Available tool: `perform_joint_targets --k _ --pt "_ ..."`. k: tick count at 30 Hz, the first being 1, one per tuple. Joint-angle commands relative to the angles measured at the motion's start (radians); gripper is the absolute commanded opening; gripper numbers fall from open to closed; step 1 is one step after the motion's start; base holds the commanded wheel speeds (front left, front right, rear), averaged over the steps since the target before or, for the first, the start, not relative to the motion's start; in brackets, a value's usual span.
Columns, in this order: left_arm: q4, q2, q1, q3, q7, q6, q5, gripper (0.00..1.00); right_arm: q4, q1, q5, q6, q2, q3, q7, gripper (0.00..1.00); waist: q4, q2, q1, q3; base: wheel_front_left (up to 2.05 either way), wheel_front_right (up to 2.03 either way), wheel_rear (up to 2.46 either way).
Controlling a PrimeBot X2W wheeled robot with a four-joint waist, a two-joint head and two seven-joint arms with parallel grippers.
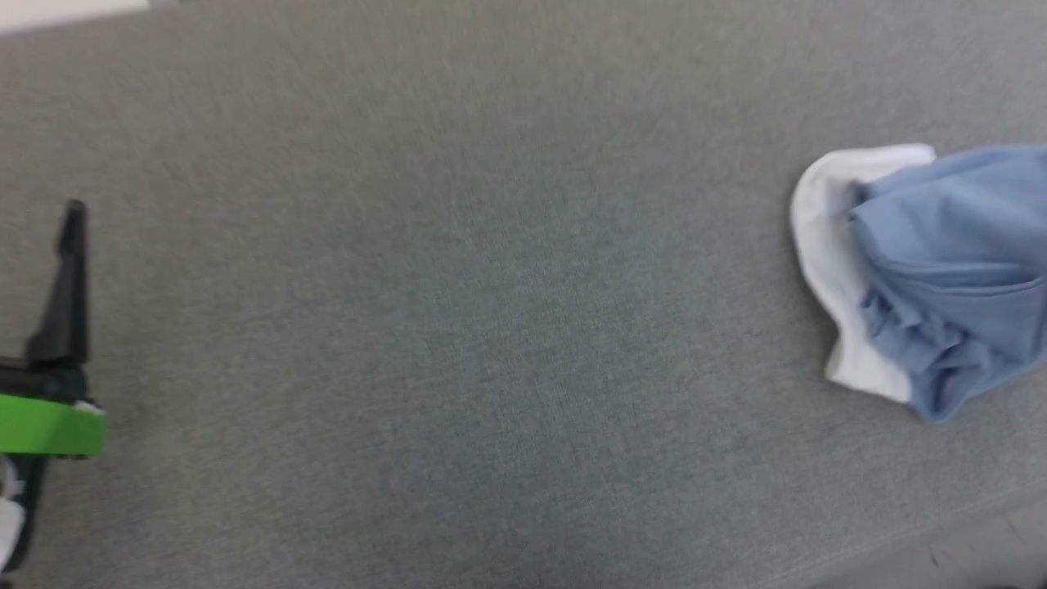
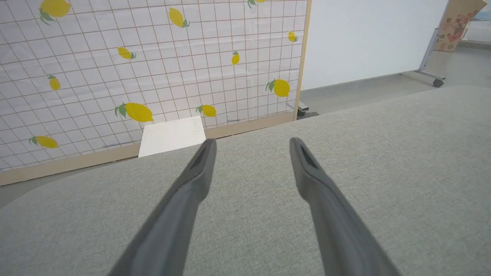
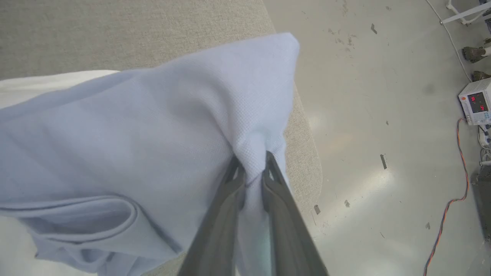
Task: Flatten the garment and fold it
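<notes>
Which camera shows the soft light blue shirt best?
The right wrist view: the soft light blue short-sleeved shirt is close up, pinched by the right gripper. The head view shows it crumpled at the right edge, cut off, beside its white fabric piece. The left wrist view faces a lemon-patterned screen.

Room across grey surface (image 1: pixel 491 327) L to mid; bunched garment (image 1: pixel 949 245) in way at R edge.
</notes>
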Motion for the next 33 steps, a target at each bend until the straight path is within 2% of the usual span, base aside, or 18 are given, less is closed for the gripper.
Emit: perform_joint_targets --k 1,7,8,9,12,16,21,28,33 --pt "-0.02 0.021 0.019 0.019 0.008 0.006 -0.009 1.0 0.0 -0.028 -0.023 -0.002 0.01 -0.029 -0.022 0.0 -0.044 0.0042 -0.0001 0.17 0.0 0.0 0.0" --pt "-0.115 0.079 0.078 0.108 0.047 0.019 -0.025 1.0 0.008 -0.089 -0.099 -0.002 0.06 -0.141 -0.089 0.0 -0.063 0.0042 -0.0001 0.23 0.0 0.0 0.0" --pt "-0.128 0.086 0.089 0.122 0.053 0.021 -0.028 1.0 0.01 -0.095 -0.115 -0.002 0.07 -0.147 -0.097 0.3 -0.067 0.0042 -0.0001 0.237 0.0 0.0 0.0" --pt "-0.136 0.091 0.097 0.133 0.056 0.022 -0.031 1.0 0.011 -0.101 -0.126 -0.002 0.08 -0.152 -0.106 1.0 -0.072 0.0042 -0.0001 0.24 0.0 0.0 0.0" --pt "-0.156 0.098 0.121 0.154 0.064 0.026 -0.037 1.0 0.014 -0.115 -0.151 -0.002 0.104 -0.173 -0.138 1.0 -0.081 0.0042 -0.0001 0.243 0.0 0.0 0.0" --pt "-0.161 0.095 0.14 0.165 0.065 0.032 -0.041 1.0 0.008 -0.13 -0.159 -0.002 0.099 -0.179 -0.167 1.0 -0.092 0.0042 -0.0001 0.225 0.0 0.0 0.0" --pt "-0.142 0.078 0.148 0.157 0.053 0.041 -0.043 1.0 -0.02 -0.167 -0.11 -0.002 0.093 -0.152 -0.219 1.0 -0.1 0.0042 -0.0001 0.177 0.0 0.0 0.0" --pt "-0.074 0.023 0.14 0.123 0.008 0.06 -0.046 1.0 -0.087 -0.26 0.007 -0.002 0.087 0.004 -0.375 1.0 -0.096 0.0042 -0.0001 0.053 0.0 0.0 0.0" --pt "-0.014 -0.032 0.116 0.08 -0.032 0.078 -0.041 1.0 -0.092 -0.294 0.09 -0.002 0.099 0.116 -0.507 1.0 -0.061 0.0042 -0.0001 -0.056 0.0 0.0 0.0"
